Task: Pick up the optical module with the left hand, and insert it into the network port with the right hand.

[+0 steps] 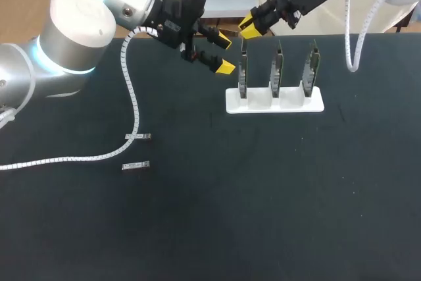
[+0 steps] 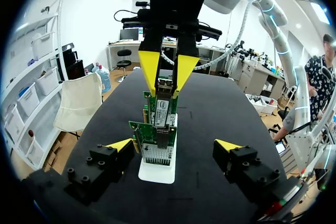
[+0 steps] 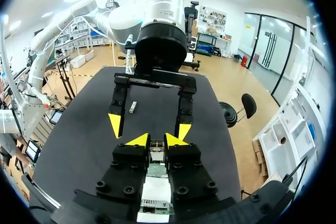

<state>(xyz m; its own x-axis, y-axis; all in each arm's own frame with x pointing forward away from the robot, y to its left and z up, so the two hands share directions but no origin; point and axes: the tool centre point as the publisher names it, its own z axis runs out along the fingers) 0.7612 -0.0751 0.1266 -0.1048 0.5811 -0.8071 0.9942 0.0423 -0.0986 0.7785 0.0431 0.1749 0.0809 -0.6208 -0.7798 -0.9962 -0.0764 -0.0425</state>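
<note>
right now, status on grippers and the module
Left gripper open, empty, beside the card stand. Right gripper shut on the optical module, over the end network card. Two spare modules lie on the table, clear of the stand.

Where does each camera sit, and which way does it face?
Head view: above and behind, looking down on the table; left gripper and right gripper show.
Left wrist view: on the left wrist, facing the card stand; own gripper open.
Right wrist view: on the right wrist, facing the left gripper; own gripper holds the optical module.
Shared: both wrist views see the card stand.
</note>
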